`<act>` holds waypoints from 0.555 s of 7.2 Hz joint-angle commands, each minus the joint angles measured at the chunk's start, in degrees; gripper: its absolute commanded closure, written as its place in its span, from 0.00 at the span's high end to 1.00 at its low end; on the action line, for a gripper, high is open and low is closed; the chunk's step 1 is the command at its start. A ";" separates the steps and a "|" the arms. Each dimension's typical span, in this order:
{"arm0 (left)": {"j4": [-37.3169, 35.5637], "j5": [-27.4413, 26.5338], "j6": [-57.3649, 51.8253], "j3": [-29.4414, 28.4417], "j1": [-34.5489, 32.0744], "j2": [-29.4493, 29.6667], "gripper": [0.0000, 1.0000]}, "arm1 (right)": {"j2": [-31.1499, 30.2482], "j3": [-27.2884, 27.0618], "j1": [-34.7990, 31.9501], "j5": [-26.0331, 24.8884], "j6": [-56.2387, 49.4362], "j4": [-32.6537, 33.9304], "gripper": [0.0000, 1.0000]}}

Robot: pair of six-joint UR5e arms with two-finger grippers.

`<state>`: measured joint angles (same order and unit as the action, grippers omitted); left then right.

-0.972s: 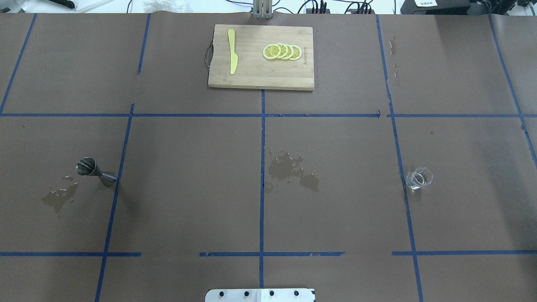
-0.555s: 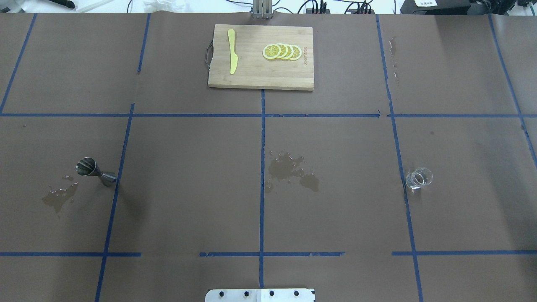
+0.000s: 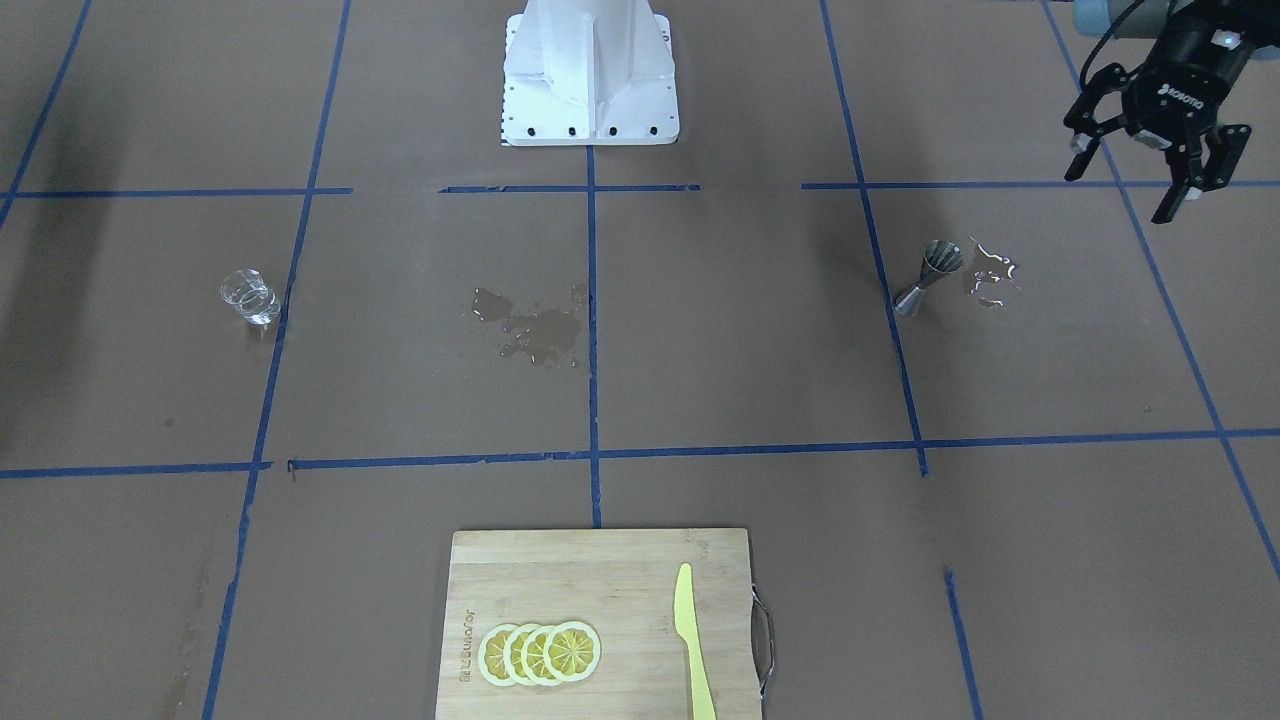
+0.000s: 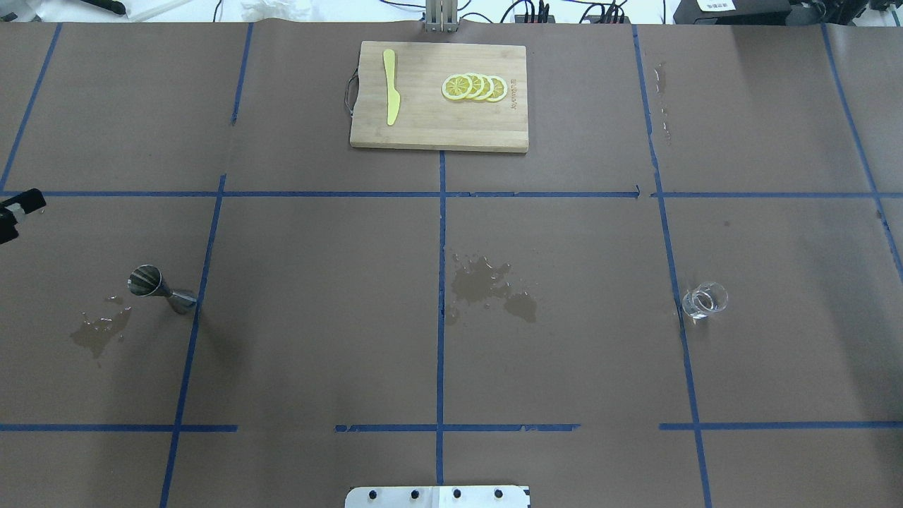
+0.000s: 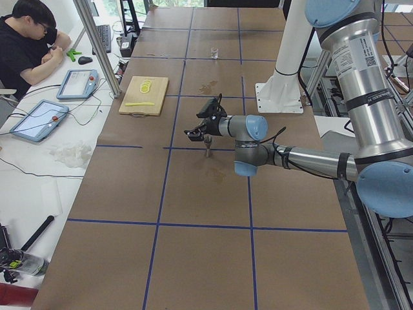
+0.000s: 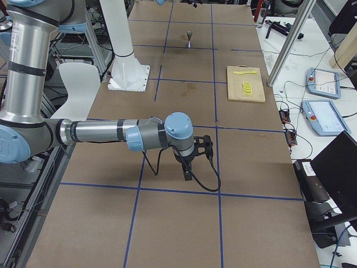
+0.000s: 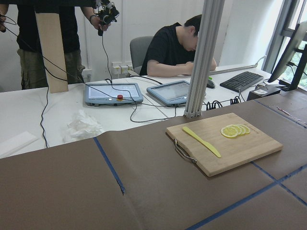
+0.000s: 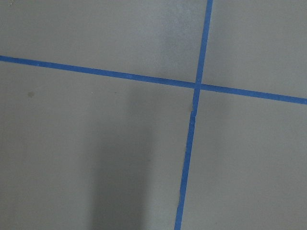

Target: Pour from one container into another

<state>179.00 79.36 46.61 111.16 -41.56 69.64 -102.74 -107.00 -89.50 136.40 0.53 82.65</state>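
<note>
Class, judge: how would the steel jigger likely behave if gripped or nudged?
The jigger stands on a small cone base with a narrow waist, so it probably tips easily. Its shiny steel, beside a puddle, may be slippery.

We see the clear glass beaker standing upright, mouth up, toward the worktop's right edge, and the shiny steel hourglass jigger upright toward its left edge, well apart.
</note>
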 commanded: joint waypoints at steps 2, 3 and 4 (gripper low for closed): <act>-0.14 -32.23 6.11 -3.13 21.20 0.05 1.00 | 0.00 0.13 -0.06 0.00 0.00 -0.03 1.00; -0.23 -40.77 6.47 -5.06 27.00 0.92 1.00 | 0.00 0.13 -0.06 0.00 0.00 0.05 1.00; -0.14 -45.21 6.47 -6.82 30.45 1.63 1.00 | 0.00 0.13 -0.14 0.00 0.00 -0.03 1.00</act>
<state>178.84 42.09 52.69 106.57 -16.76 70.43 -102.74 -106.88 -89.59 136.41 0.53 82.66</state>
